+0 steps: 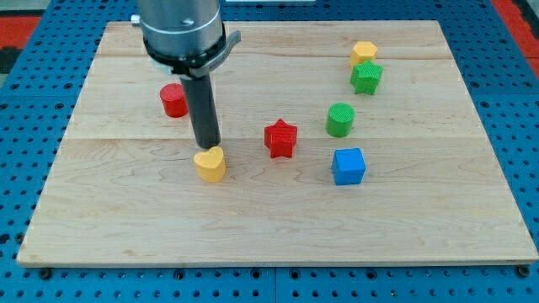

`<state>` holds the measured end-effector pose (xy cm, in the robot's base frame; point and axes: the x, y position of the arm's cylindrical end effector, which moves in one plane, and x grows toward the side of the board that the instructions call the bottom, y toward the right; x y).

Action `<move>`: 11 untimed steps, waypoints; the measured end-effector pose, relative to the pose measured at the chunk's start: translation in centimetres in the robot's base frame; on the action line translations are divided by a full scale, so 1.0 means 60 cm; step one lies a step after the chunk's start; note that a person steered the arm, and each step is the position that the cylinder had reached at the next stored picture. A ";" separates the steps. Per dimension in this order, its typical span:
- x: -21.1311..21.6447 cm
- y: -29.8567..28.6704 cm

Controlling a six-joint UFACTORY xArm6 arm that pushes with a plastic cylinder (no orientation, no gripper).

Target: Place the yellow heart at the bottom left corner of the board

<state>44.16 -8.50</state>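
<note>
Yellow heart [210, 164] is sitting a little left of the board's middle, and my tip [209, 148] is standing right at its upper edge, so close that you cannot tell whether the two are touching or just apart. You are looking at a bare rod with nothing gripped or carried on it; it is hanging straight down, upright, from the grey cylindrical housing [181, 32] that is entering from the view's top. The rod itself is dark and is reaching the board just above the heart, on the side towards the view's top.

Moving outward, you are seeing a red cylinder [174, 100] up and to the view's left of the rod, near it but apart. A red star [280, 139] is lying to the view's right of the heart, well clear of it. Further right, a green cylinder [340, 119] is standing above a blue cube [349, 166]. Towards the view's top right, a green star-like block [366, 77] is sitting just below a small yellow block [364, 53], the two nearly touching.

The wooden board [126, 236] is lying on a blue perforated table [17, 168], and the heart is resting well away from the board's bottom left corner
</note>
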 end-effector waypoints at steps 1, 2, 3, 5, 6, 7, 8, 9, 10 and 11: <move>-0.014 0.047; 0.023 0.059; 0.091 0.033; 0.150 -0.031; 0.189 -0.027; 0.196 -0.112; 0.193 -0.188; 0.193 -0.211; 0.131 -0.129; -0.050 -0.049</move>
